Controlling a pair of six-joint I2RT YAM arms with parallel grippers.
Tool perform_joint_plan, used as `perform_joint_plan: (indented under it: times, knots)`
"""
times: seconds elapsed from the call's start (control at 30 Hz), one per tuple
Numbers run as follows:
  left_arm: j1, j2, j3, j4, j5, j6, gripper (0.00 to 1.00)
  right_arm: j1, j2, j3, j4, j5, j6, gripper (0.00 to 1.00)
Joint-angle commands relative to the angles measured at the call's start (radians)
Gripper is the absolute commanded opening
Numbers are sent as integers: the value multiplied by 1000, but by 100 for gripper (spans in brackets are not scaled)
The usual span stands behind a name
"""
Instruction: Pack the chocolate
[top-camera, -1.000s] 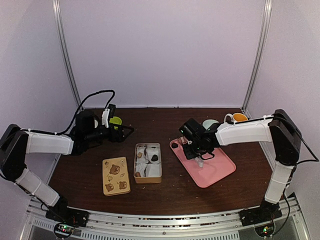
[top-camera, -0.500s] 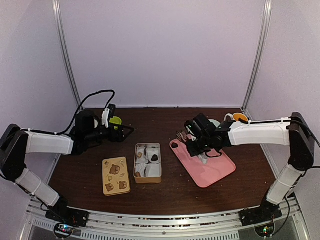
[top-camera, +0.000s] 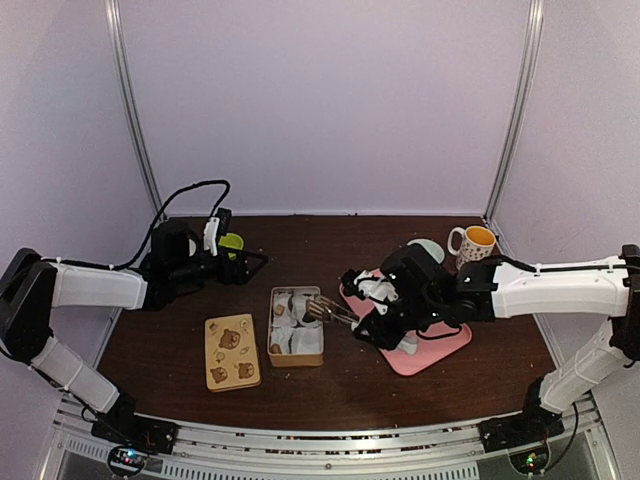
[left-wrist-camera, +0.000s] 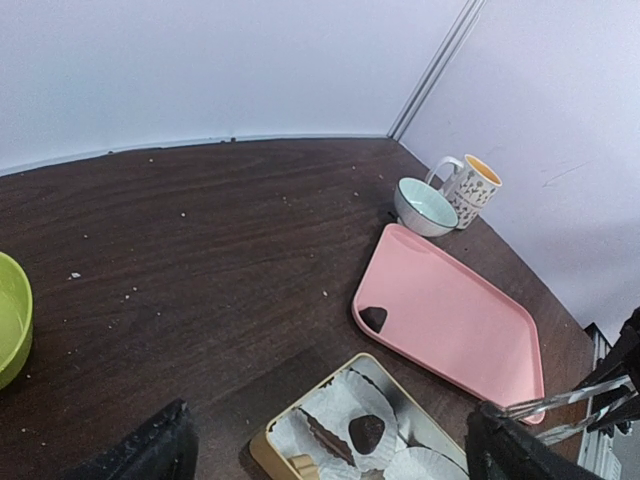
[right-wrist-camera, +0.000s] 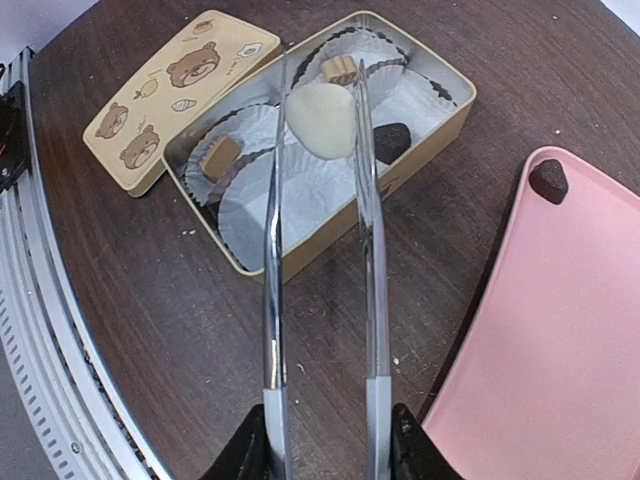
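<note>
The open tan tin (top-camera: 296, 357) stands mid-table, lined with white paper cups; it holds a dark chocolate (right-wrist-camera: 392, 140) and light brown pieces (right-wrist-camera: 220, 155). My right gripper (right-wrist-camera: 320, 90) hovers over the tin, its long metal fingers (right-wrist-camera: 271, 230) shut on a pale cream chocolate (right-wrist-camera: 320, 122). In the top view the same right gripper (top-camera: 314, 308) reaches over the tin's right side. Another dark chocolate (right-wrist-camera: 548, 180) lies on the corner of the pink tray (right-wrist-camera: 560, 350). My left gripper (left-wrist-camera: 325, 455) stays open and empty, back left of the tin (left-wrist-camera: 262, 445).
The bear-printed lid (top-camera: 231, 350) lies flat left of the tin. A patterned mug (top-camera: 472, 241) and a pale bowl (left-wrist-camera: 424, 205) stand behind the pink tray (top-camera: 436, 347). A green bowl (top-camera: 231, 241) sits by the left gripper (top-camera: 250, 262).
My right arm has swung left from the pink tray to above the tin, carrying the pale chocolate in its fingers. The left arm has not moved.
</note>
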Motion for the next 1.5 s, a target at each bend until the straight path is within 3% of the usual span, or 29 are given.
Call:
perform_joint_plan:
  times: [0.0, 0.53, 0.77, 0.87, 0.93, 1.47]
  knots:
    - [-4, -12, 27, 17, 1, 15, 96, 17, -13, 7, -6, -43, -37, 32]
    - [-4, -14, 27, 11, 0, 17, 96, 58, 66, 61, -47, -74, -80, 34]
    - [-4, -12, 28, 11, 1, 17, 96, 65, 61, 55, -42, -75, -93, 41]
    - [-4, -13, 28, 11, 1, 17, 96, 66, 48, 51, -34, -58, -92, 53]
    - [-4, -12, 28, 11, 1, 17, 96, 67, 36, 46, -26, -38, -88, 55]
    - [-4, -12, 27, 14, 3, 15, 96, 4, -272, -159, 152, 553, 73, 53]
